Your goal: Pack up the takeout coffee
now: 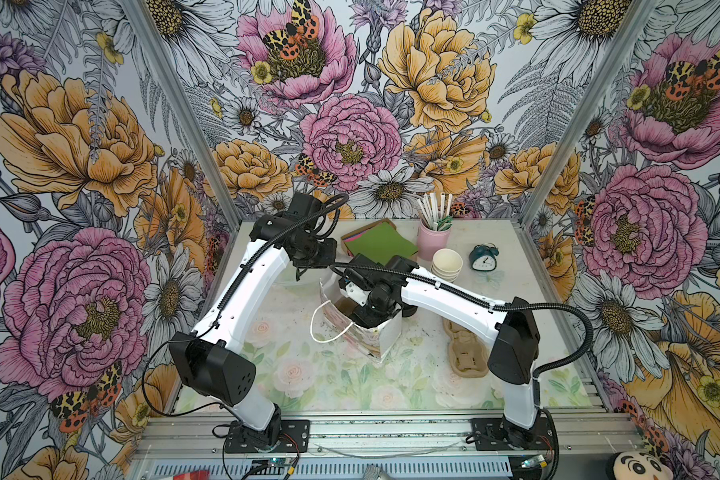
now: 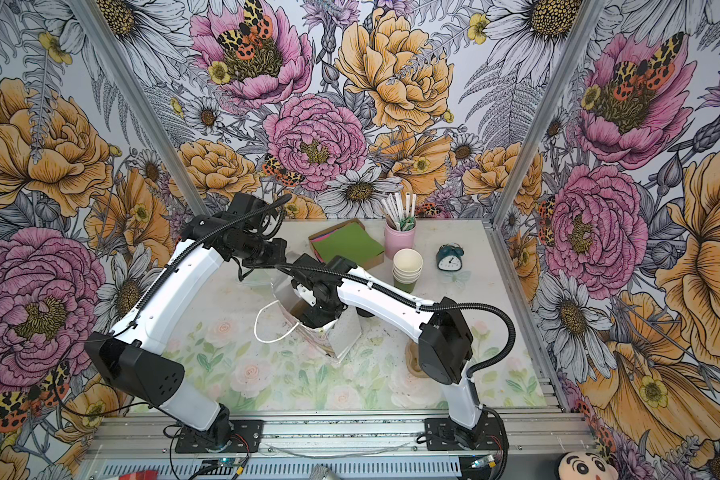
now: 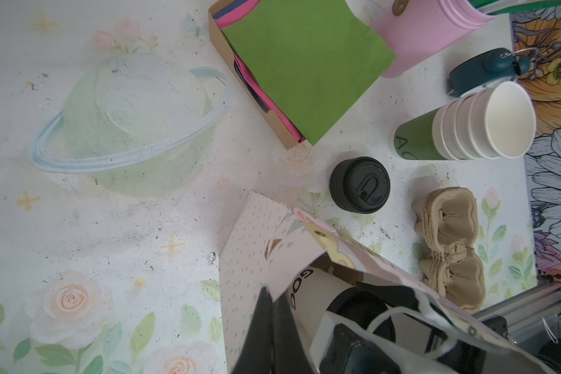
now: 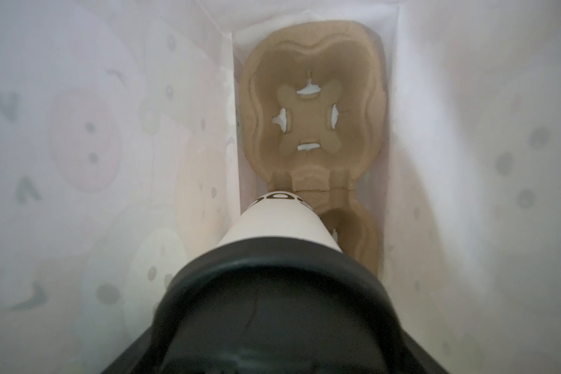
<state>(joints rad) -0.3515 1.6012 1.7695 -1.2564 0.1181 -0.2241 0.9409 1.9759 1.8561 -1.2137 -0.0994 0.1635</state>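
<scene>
The takeout coffee (image 4: 279, 223), a pale paper cup under a black sip lid (image 4: 272, 307), hangs tilted inside the patterned paper bag (image 1: 385, 336). Its base is just above the near pocket of a brown pulp cup carrier (image 4: 311, 113) lying on the bag's floor. My right gripper (image 1: 373, 313) reaches down into the bag's mouth and is shut on the cup at its lid end; the lid hides the fingertips. In the left wrist view the lettered cup (image 3: 318, 291) shows through the bag's opening. My left gripper (image 3: 268, 298) is shut on the bag's rim.
A squat black pile of spare lids (image 3: 359, 184) stands just behind the bag. A stack of lidless cups (image 1: 446, 264), a pink straw holder (image 1: 433, 239), a napkin box (image 1: 381, 245) and a clock (image 1: 484, 259) line the back. More carriers (image 1: 466, 349) lie to the right.
</scene>
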